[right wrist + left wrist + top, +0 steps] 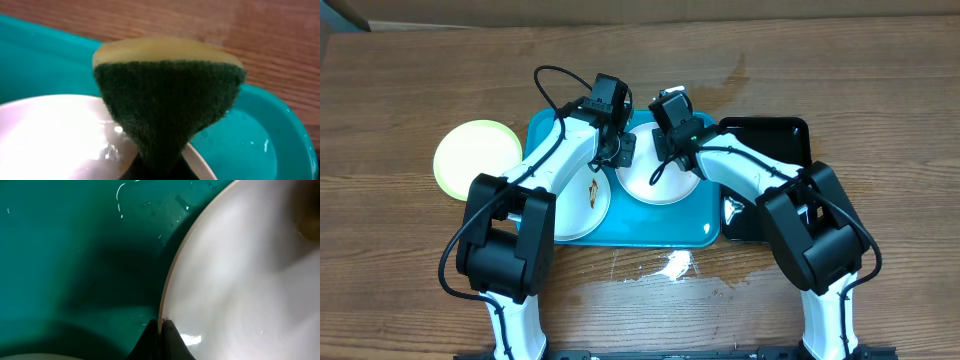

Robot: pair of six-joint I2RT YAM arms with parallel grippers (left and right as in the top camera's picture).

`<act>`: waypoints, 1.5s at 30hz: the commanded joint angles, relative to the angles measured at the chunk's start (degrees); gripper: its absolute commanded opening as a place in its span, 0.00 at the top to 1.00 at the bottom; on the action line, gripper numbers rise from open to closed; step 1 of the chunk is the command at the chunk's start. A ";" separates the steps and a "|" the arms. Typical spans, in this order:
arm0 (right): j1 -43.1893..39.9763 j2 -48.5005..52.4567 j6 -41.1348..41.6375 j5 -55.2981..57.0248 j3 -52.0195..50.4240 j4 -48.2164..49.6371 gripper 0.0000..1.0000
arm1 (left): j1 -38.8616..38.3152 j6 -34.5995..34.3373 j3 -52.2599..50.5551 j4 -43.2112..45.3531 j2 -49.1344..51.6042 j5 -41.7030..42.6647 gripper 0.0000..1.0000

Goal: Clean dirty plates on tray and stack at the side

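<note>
The turquoise tray (705, 228) holds two white plates. The left plate (582, 212) bears a brown smear. The right plate (665, 183) is under both grippers. My left gripper (623, 150) is shut on this plate's left rim, seen in the left wrist view (161, 326) with the plate (250, 280) to its right. My right gripper (665, 148) is shut on a green and yellow sponge (167, 95) held over the plate's far edge (50, 135). A plate with a yellow-green rim (475, 158) lies on the table left of the tray.
A narrow black tray (775, 140) lies right of the turquoise tray. A white wet spill (672, 266) is on the wooden table in front of the tray. A dark wet streak (732, 75) runs behind it.
</note>
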 commanded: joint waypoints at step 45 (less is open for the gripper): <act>-11.89 -21.18 12.87 -15.37 3.45 -31.80 0.96 | -0.37 -0.15 -0.31 0.90 -1.33 -1.92 0.96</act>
